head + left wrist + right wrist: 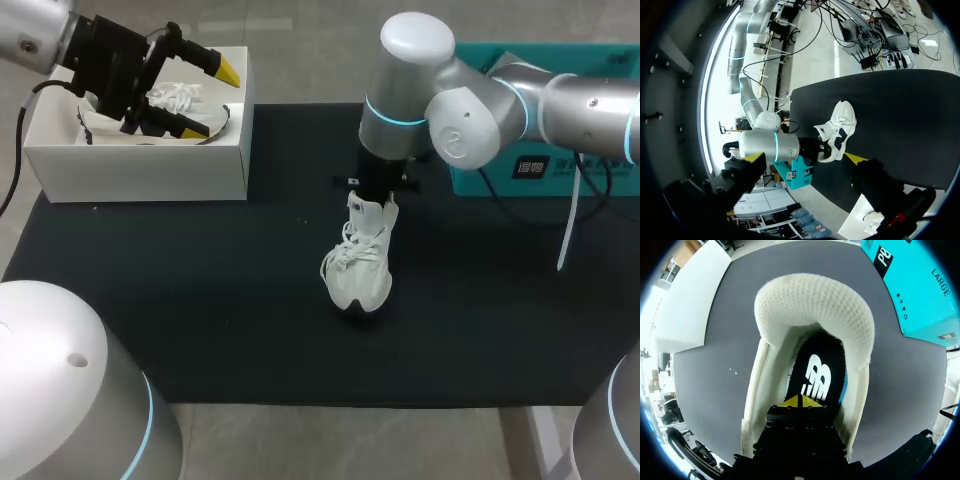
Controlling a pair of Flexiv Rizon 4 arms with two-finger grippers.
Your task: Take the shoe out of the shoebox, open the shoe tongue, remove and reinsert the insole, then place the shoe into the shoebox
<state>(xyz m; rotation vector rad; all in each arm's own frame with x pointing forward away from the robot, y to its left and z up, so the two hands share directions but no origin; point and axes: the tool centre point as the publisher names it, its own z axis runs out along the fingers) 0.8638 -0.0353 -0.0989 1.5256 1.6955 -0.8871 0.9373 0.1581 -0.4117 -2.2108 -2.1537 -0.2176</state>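
Centrally, the shoe [358, 275] stands well inside the mat [200, 320] edges.

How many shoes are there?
2. One white shoe is on the black mat near the middle of the table. The other shoe lies in the white shoebox at the mat's far left corner. No others show.
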